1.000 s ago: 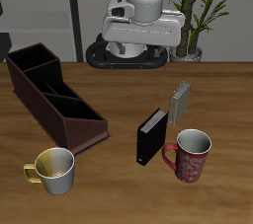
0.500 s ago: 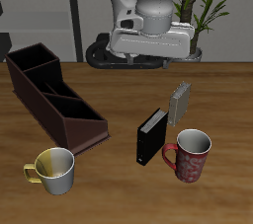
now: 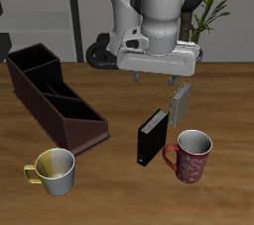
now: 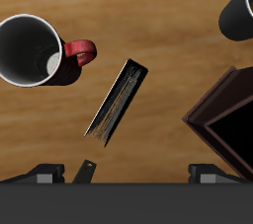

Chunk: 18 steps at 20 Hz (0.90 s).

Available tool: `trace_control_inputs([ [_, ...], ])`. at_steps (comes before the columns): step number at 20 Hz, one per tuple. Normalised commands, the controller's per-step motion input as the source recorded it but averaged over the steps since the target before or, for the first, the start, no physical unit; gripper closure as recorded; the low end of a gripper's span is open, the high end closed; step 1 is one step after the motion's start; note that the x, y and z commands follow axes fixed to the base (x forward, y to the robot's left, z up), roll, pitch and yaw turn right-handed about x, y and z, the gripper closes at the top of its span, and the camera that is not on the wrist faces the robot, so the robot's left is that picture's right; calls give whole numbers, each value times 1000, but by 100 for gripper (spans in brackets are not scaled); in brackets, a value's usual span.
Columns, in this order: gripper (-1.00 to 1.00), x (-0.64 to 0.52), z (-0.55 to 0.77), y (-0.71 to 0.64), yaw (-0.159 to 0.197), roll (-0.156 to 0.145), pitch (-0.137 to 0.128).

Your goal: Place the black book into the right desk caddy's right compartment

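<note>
The black book point(image 3: 152, 137) stands upright on the table near the middle, between the caddy and a red mug. It also shows in the wrist view point(image 4: 119, 100), seen from above. My gripper point(image 3: 160, 78) is open and empty. It hangs above the table farther back than the black book, over the grey ribbed book; in the wrist view point(image 4: 126, 174) its fingertips point(image 4: 40, 174) stand wide apart. The right desk caddy point(image 3: 55, 100) is long and dark maroon. Its right compartment point(image 3: 30, 62) is one of the two small middle ones. Only the caddy's low end point(image 4: 232, 129) shows in the wrist view.
A grey ribbed book point(image 3: 181, 102) stands just behind the black book. A red mug point(image 3: 190, 156) stands beside the black book near the front edge, also in the wrist view point(image 4: 35, 50). A pale yellow mug point(image 3: 55, 169) stands before the caddy's low end.
My gripper has come forward and down from near the robot's base to above the grey ribbed book. The books, mugs and caddy have not moved.
</note>
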Motion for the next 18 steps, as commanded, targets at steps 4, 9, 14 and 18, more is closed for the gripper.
trace_control_inputs([
  [4,-100,103,-238,-44,-65,-8,6],
  [9,-100,55,-181,43,-9,19,-11],
  [14,-100,133,-267,81,-28,20,21],
  [18,-100,20,-166,58,4,17,8],
])
